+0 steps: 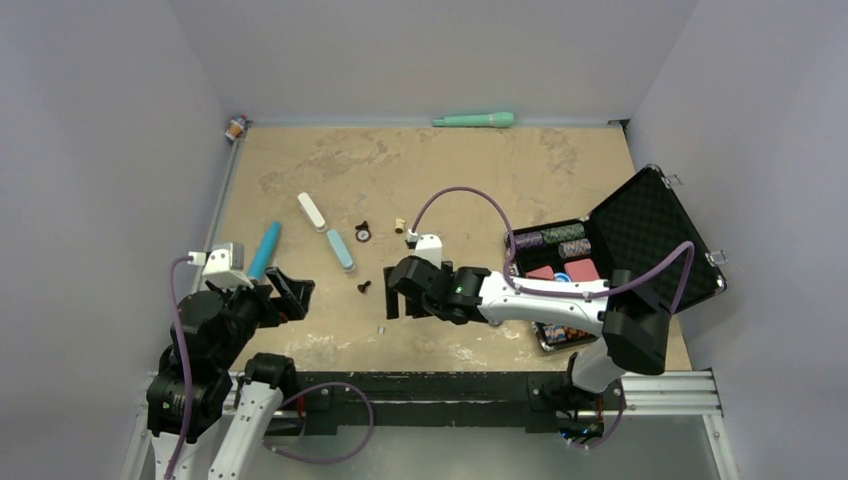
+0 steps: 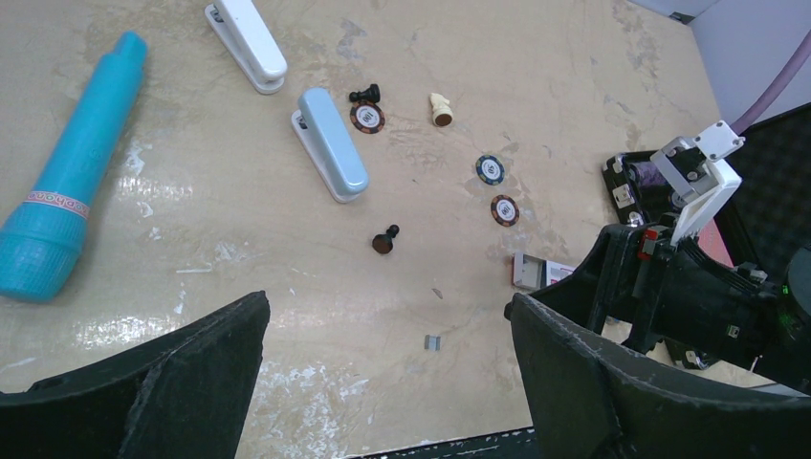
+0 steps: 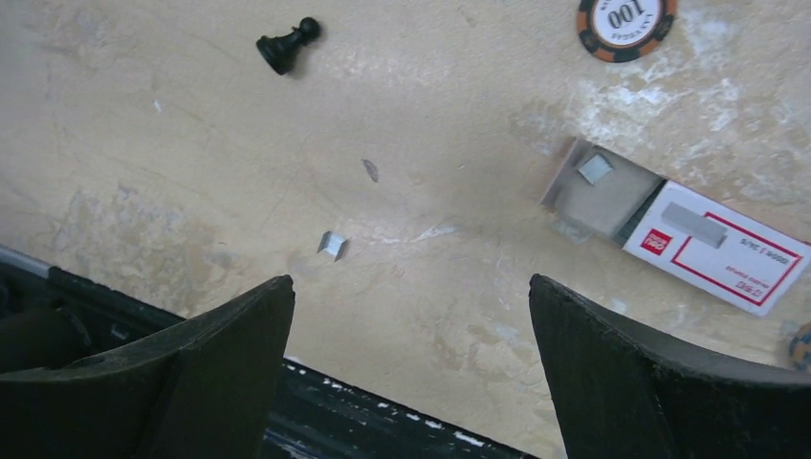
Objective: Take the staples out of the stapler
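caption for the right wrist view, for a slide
Open right gripper near a loose strip of staples on the table, with a staple box, black pawn and poker chip beyond.

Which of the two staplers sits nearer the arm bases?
The light-blue stapler; the white stapler lies farther back, beyond it.

Poker chip (image 3: 626,19): "100". Clear box (image 3: 612,196) red-and-white label (image 3: 736,256): print too small to read.
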You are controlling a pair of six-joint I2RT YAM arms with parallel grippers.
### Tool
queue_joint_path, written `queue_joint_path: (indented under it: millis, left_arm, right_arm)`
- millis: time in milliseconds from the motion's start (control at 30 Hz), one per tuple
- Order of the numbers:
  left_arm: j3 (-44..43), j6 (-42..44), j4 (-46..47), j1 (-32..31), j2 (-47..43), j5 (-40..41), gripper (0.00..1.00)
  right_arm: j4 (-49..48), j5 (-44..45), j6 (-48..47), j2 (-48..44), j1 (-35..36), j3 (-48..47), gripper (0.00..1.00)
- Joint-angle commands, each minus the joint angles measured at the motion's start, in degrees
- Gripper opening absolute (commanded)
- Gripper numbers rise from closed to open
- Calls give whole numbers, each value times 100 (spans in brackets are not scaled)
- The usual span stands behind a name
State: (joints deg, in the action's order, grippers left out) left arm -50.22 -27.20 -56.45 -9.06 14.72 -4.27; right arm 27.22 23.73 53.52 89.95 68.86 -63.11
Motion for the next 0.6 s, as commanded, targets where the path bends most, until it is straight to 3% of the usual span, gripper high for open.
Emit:
queue_joint_path:
  millis: [0, 333, 567]
  left_arm:
    - [28, 110, 214, 34, -52, -71, 100]
    - [29, 110, 221, 33, -162, -87, 100]
    - [29, 110, 220, 27, -193, -100, 99]
  right_arm:
    - [-454, -693, 70, 88, 11, -354, 96]
    - [324, -511, 574, 1055, 164, -1285, 78]
    - [922, -446, 1127, 1583, 272, -1704, 75]
